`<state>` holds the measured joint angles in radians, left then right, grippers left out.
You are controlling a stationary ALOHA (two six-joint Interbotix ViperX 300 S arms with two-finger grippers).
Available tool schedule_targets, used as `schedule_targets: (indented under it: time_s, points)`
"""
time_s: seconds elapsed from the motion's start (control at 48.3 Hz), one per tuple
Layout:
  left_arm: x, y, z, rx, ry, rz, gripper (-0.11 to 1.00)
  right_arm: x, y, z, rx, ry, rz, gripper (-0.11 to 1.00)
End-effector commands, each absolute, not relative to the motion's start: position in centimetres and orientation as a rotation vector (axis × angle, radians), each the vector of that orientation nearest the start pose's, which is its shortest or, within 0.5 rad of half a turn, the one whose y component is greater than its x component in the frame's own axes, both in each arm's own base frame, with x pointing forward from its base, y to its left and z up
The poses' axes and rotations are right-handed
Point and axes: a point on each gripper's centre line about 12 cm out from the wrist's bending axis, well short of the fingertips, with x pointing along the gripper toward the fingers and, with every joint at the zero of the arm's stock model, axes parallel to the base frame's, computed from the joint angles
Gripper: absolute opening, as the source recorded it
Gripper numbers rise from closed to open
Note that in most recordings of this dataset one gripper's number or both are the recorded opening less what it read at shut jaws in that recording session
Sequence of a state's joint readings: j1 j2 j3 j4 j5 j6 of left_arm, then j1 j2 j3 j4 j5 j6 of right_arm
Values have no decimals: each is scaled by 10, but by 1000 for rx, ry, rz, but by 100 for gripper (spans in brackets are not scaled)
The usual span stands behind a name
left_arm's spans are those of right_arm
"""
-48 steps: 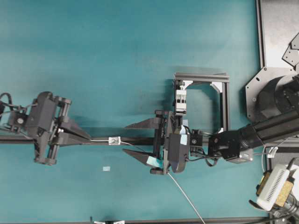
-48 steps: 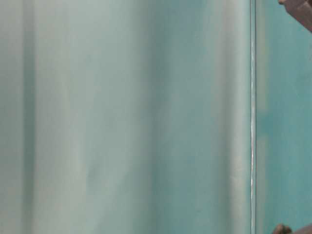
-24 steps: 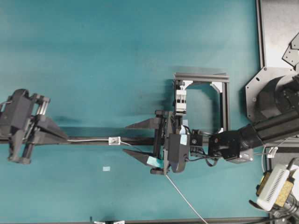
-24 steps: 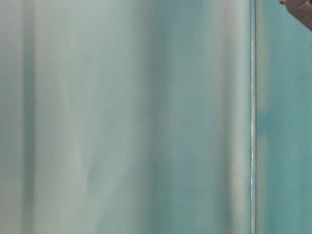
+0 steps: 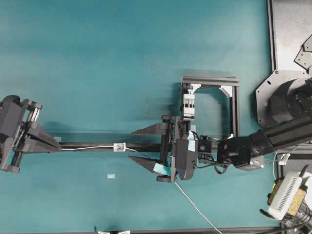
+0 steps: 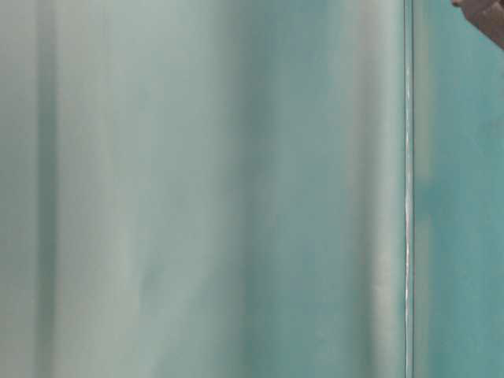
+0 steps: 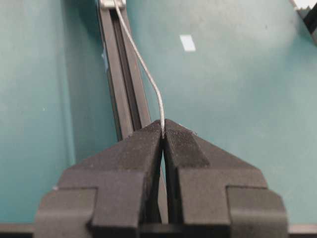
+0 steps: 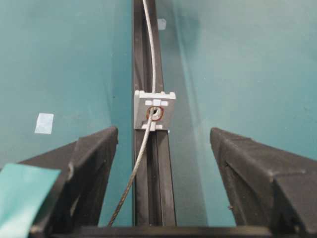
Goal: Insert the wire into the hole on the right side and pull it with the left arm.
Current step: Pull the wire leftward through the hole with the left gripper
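Left gripper (image 5: 57,146): clamped tight on the wire (image 5: 87,147), now drawn back to the overhead frame's far left edge. Wire runs through the hole (image 8: 154,113), mid-frame; more length pulled through. Right gripper (image 5: 146,147): wide apart, empty, unmoved.

A robotics lab bench: teal work mat (image 5: 122,58), black aluminium rail (image 5: 97,146), bolted metal mounting plates (image 5: 292,39).

You've got a black rail (image 5: 97,145) crossing the teal mat (image 5: 122,58), a black frame (image 5: 229,105), a white clamp (image 5: 188,105).
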<state>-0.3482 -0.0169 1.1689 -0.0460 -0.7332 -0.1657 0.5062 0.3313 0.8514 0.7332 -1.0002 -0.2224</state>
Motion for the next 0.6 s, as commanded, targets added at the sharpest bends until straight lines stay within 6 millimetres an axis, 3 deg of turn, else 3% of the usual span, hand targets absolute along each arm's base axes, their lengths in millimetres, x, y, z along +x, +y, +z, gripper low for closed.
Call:
schedule_targets:
  time_s: [0.0,0.58]
  points:
    - [268,-96,110,-113,429,-282,-10,351,118,98,83,223,-118,83]
    - [275,-88,110,-164,470,-232,-9,352,119,99,85,217,-118,83]
